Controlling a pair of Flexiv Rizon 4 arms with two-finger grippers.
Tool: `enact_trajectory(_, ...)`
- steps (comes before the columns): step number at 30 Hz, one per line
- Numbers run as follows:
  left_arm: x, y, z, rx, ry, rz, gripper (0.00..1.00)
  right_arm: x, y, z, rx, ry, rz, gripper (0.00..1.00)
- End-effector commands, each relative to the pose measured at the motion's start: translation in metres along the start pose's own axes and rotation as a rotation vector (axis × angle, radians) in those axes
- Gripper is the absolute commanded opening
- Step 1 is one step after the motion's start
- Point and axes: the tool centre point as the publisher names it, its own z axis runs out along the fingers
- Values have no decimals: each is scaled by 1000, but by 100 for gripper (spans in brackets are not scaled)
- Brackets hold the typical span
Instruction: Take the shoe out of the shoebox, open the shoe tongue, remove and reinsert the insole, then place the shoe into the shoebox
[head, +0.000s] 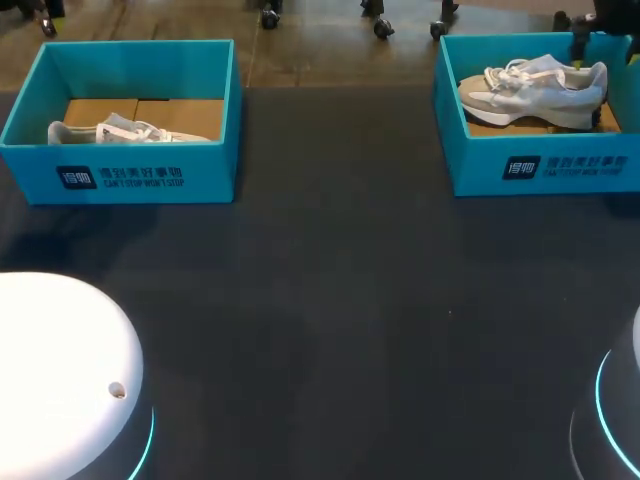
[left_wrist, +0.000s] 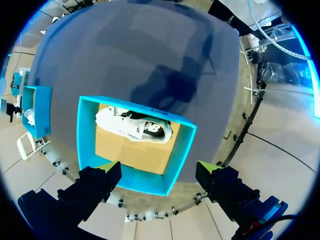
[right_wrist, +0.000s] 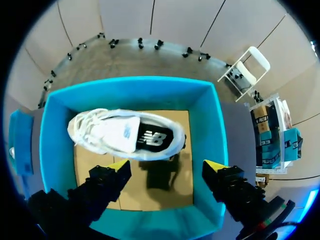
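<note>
Two teal shoeboxes stand at the table's far side. The right shoebox (head: 540, 165) holds a white and grey shoe (head: 535, 88) upright on its cardboard floor. My right gripper (head: 582, 45) hangs over that box's far right corner, by the shoe's heel. In the right wrist view the gripper (right_wrist: 167, 167) is open, with the shoe (right_wrist: 127, 135) ahead of its fingers and untouched. The left shoebox (head: 120, 175) holds a second white shoe (head: 120, 132). My left gripper (left_wrist: 157, 170) is open high above this box (left_wrist: 90, 140), well clear of the shoe (left_wrist: 135, 127).
The dark table (head: 330, 300) stretches bare between and in front of the boxes. Both arm bases sit at the near corners, the left base (head: 60, 380) and the right base (head: 610, 420). The boxes' walls stand around each shoe.
</note>
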Motion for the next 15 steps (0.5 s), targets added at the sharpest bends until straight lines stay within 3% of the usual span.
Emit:
enact_trajectory(1,1,-1,0,-2,2,1,100,-2,17,21,126,-9,15,55)
enact_trajectory(3,1,-1,0,-2,2,1,100,-4,19,26,139,-21,24,49)
enact_trajectory(9,1,-1,0,-2,2,1,100,-7,25,40,152,-28,27,56)
enact_trajectory(15,1,-1,0,-2,2,1,100,-10,28,54,171,-32,37,53)
